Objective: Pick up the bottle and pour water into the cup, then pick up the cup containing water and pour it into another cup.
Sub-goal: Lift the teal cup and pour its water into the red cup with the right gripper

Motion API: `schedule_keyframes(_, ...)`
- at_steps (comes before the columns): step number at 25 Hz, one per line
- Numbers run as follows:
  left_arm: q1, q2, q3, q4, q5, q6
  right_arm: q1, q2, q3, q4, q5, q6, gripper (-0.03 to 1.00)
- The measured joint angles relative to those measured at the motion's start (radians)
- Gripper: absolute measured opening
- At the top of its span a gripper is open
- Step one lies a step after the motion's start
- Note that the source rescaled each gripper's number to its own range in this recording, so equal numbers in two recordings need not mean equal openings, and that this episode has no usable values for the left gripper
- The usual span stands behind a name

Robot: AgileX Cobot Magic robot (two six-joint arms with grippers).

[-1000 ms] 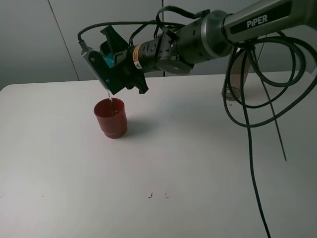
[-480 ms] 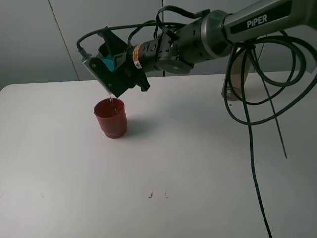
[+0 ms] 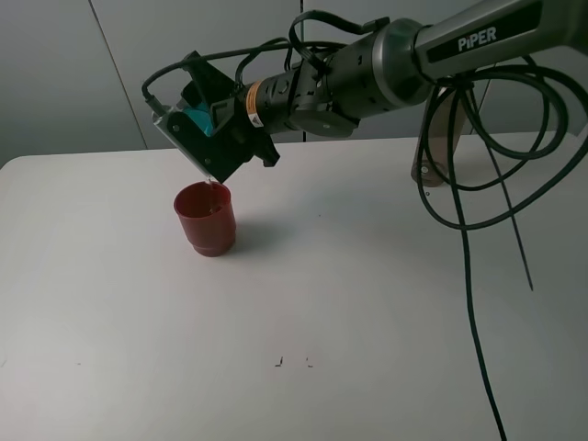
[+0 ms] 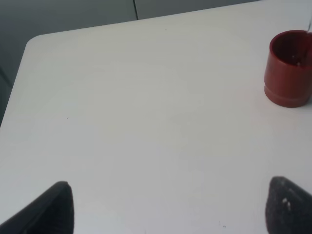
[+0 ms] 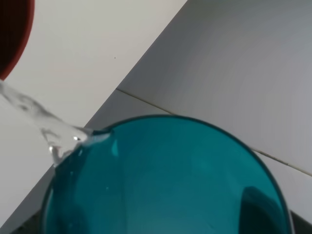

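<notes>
My right gripper (image 3: 204, 129) is shut on the teal-blue cup (image 3: 197, 114), held tipped over just above the dark red cup (image 3: 207, 219). In the right wrist view the teal cup (image 5: 165, 180) fills the lower half of the frame. A thin stream of water (image 5: 34, 114) runs from its lip toward the red cup's rim (image 5: 12, 34). The red cup (image 4: 288, 68) stands upright on the white table. The smoky grey-brown bottle (image 3: 443, 138) stands at the back right, behind the cables. My left gripper (image 4: 170, 209) hangs open over bare table, far from the red cup.
Black cables (image 3: 469, 239) hang from the right arm down across the right side of the white table (image 3: 349, 303). The table's far edge meets a grey wall. Two small dark marks (image 3: 292, 362) sit near the front middle.
The right gripper has rotated a little further, tipping the teal cup more. Water keeps running into the red cup. The red cup and the bottle have not moved.
</notes>
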Motion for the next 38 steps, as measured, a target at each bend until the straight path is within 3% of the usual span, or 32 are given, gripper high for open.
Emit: schedule_keyframes(38, 0.000, 0.000, 0.000, 0.000, 0.000, 0.000, 0.000, 0.000, 0.000, 0.000, -0.003, -0.020, 0.11)
